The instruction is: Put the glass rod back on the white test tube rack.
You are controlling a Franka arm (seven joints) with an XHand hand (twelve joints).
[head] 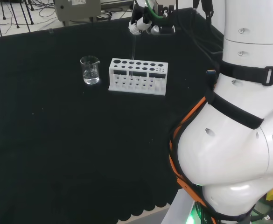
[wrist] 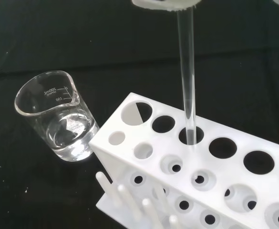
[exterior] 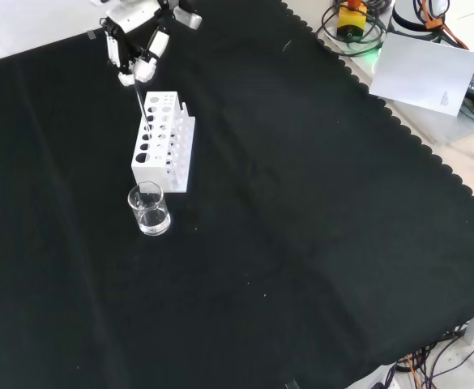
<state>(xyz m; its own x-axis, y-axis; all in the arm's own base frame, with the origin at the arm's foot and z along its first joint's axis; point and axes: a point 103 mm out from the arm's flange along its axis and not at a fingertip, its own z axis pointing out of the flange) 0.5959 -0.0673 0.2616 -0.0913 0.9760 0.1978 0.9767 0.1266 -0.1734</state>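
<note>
The white test tube rack [head: 138, 77] [exterior: 165, 144] [wrist: 215, 176] stands on the black cloth beside a glass beaker. The clear glass rod [wrist: 187, 76] [head: 132, 51] [exterior: 142, 109] hangs upright from the hand [head: 141, 23] [exterior: 135, 49], whose fingers pinch its top end. In the wrist view the rod's lower tip sits in one of the rack's back-row holes. The hand is above the rack's far edge in the head view.
A small glass beaker [head: 90, 70] [exterior: 149, 209] [wrist: 58, 119] with a little clear liquid stands just left of the rack in the head view. The arm's large white links [head: 239, 126] fill the right of the head view. White paper [exterior: 427, 73] and cables lie beyond the cloth's scalloped edge.
</note>
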